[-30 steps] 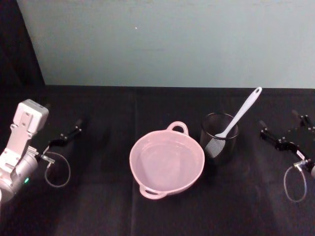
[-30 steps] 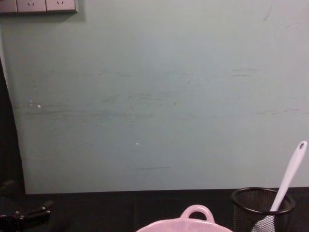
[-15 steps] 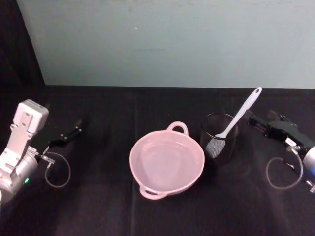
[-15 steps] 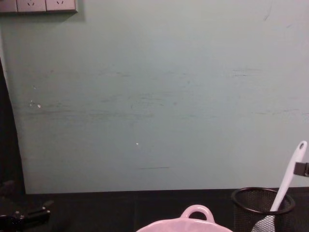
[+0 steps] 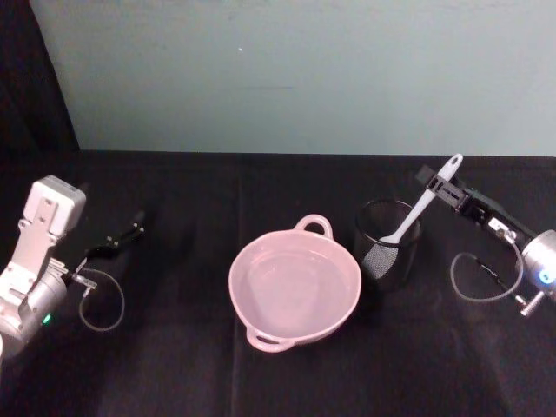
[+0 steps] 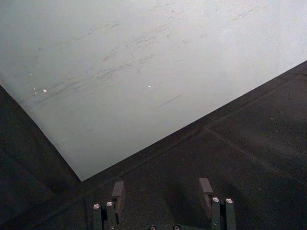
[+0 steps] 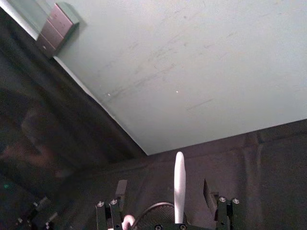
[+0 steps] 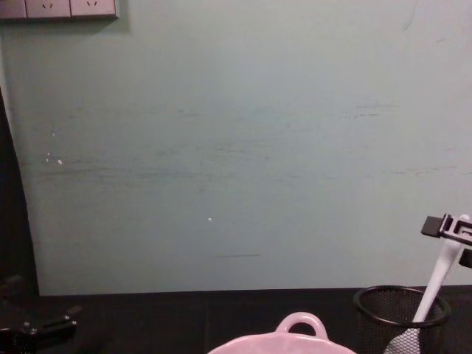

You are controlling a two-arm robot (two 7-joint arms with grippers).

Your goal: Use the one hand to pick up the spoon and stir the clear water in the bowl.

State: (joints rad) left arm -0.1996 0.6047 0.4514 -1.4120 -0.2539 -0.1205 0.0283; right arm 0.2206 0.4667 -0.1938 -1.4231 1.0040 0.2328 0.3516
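Note:
The pale pink bowl [image 5: 241, 271] sits mid-table with clear water in it; its loop handle [image 8: 301, 325] shows in the chest view. To its right the white spoon [image 5: 423, 201] leans in a black mesh cup [image 5: 387, 252], handle tip up and to the right. My right gripper [image 5: 441, 184] is open at the upper handle, one finger on each side. In the right wrist view the spoon [image 7: 179, 184] stands between the open fingers [image 7: 120, 189], nearer the right-hand one. The chest view shows this gripper [image 8: 450, 230] at the spoon [image 8: 441, 274] tip. My left gripper [image 5: 122, 236] rests open at far left.
A pale green wall [image 5: 295, 78] closes off the back of the black table [image 5: 174, 365]. The mesh cup [image 8: 401, 313] stands close to the bowl's right rim. Cable loops hang by each wrist [image 5: 473, 278]. A wall socket plate [image 8: 59, 9] is high up on the left.
My right gripper has swung in from the table's right edge, rising toward the spoon, and now straddles its upper handle. The left arm, bowl and spoon have not moved.

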